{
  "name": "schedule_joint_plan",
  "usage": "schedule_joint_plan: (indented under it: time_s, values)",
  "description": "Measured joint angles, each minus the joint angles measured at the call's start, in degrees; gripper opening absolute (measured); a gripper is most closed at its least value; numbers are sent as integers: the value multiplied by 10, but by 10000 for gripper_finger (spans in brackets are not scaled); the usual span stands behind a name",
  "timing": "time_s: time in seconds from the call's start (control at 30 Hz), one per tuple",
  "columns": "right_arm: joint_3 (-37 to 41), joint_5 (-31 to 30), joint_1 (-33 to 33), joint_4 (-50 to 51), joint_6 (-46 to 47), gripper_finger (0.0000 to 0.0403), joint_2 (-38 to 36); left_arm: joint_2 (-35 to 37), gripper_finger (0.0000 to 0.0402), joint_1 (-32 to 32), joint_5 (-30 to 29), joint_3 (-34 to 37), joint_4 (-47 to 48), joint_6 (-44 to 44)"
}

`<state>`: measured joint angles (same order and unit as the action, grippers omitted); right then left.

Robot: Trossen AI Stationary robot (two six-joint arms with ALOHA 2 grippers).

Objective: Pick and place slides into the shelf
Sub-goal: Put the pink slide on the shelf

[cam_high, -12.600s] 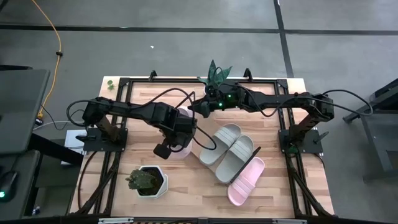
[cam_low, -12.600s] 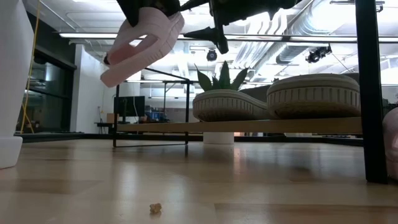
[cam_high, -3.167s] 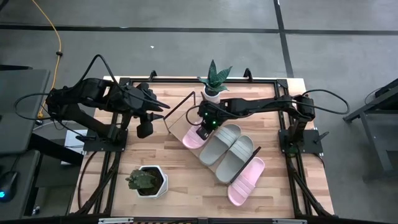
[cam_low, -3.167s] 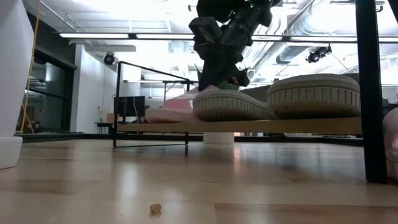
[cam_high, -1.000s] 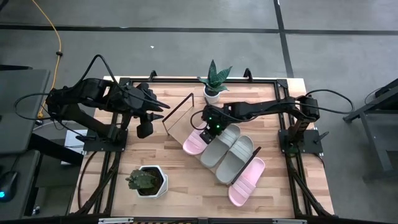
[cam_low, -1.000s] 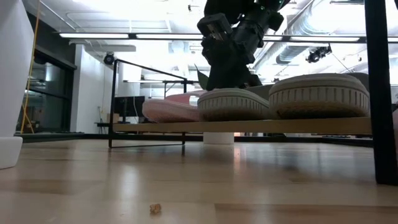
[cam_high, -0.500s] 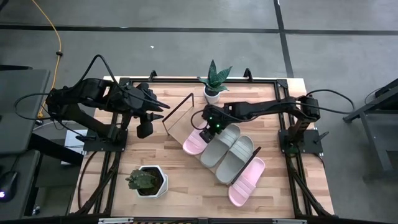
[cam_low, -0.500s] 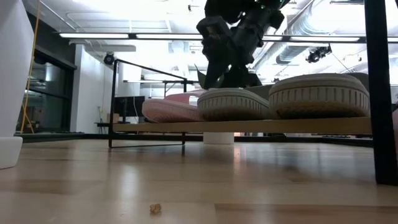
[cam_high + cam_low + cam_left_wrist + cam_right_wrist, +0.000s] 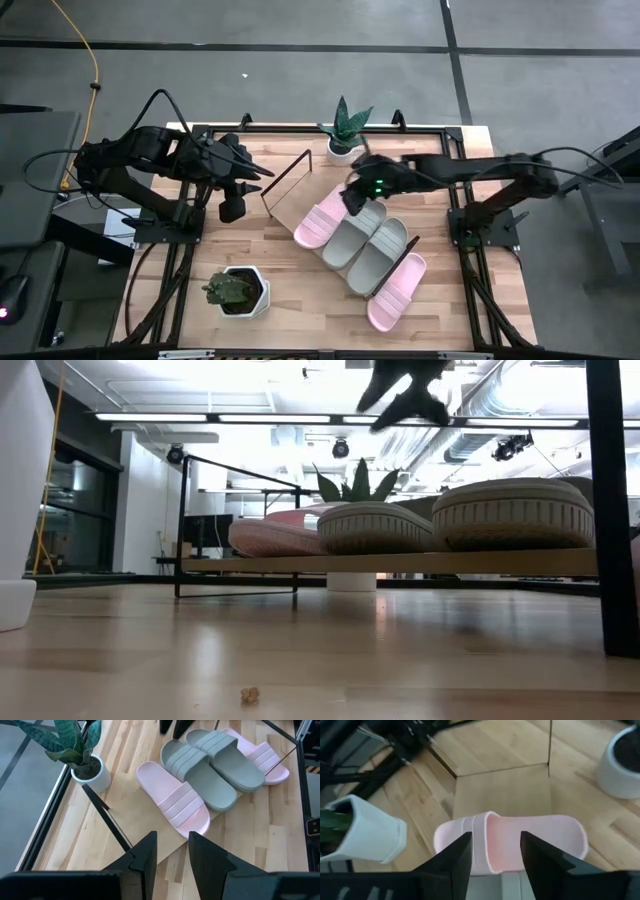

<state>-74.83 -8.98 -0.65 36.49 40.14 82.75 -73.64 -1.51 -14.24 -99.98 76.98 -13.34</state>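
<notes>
Three slides lie side by side on the shelf (image 9: 285,203), a light-wood board set slantwise across the middle of the counter (image 9: 300,300): a pale pink slide (image 9: 321,225) at the end nearer the left arm and two grey slides (image 9: 353,233) (image 9: 377,255) pressed together next to it; a second pink slide (image 9: 394,291) lies on the counter beyond the far end, outside a black wire end frame (image 9: 400,256). A bare strip of board shows between the first pink slide and the other wire end frame (image 9: 285,174). Open counter runs along the near edge, broken only by the second pink slide and a white hexagonal planter with a cactus (image 9: 237,290); a potted snake plant (image 9: 343,135) stands just beyond the shelf at the counter's back edge. The right gripper (image 9: 352,198) is stretched out from its base across the counter and hangs above the first pink slide and the neighbouring grey one, its jaws apart and clamped on nothing. The left gripper (image 9: 233,207) is held above bare counter, well clear of the shelf, its arm folded back toward its base and its jaws a little apart, empty.
</notes>
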Motion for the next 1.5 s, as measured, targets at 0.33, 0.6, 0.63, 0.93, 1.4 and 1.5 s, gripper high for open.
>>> schedule_joint_plan:
  time_s: [0.33,0.6,0.63,0.93,1.4,1.5]
  values:
    - [0,-8,30,41,8,158,-100,0,101,0,-17,0,-8,33]
    - [0,43,78,176,79,158,-135,0,101,0,-22,0,-27,64]
    - [0,33,96,199,101,158,-138,0,101,0,-20,0,-26,66]
    - [43,-206,311,261,345,157,-194,0,101,0,-18,0,-17,69]
    - [240,-259,518,89,605,157,-281,0,101,0,-3,0,-4,47]
    - [240,-234,546,107,628,157,-281,0,101,0,-3,0,-5,28]
